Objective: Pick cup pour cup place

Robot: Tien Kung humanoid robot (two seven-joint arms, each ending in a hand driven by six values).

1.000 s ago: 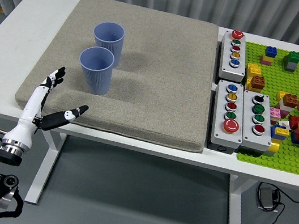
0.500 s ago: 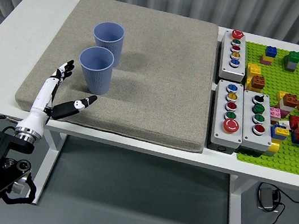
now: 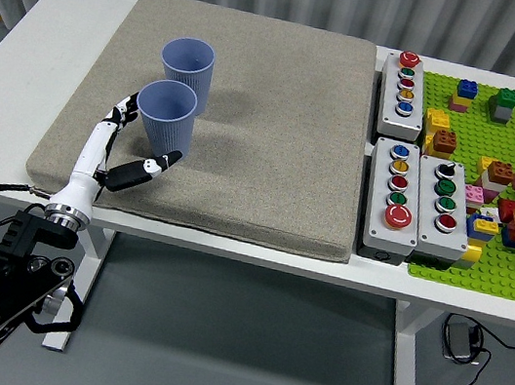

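Item: left hand (image 3: 132,147), lower left, spread open around near blue ribbed plastic cup (image 3: 165,119), holding nothing. Risk: thumb nudging it over into rear blue cup (image 3: 186,73), just behind.

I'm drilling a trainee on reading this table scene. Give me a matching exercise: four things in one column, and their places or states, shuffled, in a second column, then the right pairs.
Things:
1. near blue cup
2. far blue cup
3. left hand
4. green brick plate

Places or states:
A. at the table's right end, carrying loose bricks
B. open, its fingers at either side of a cup's base
C. upright on the grey mat, farther from the robot
D. upright on the grey mat, right by the hand

Pairs: 1-D, 2-C, 3-B, 4-A
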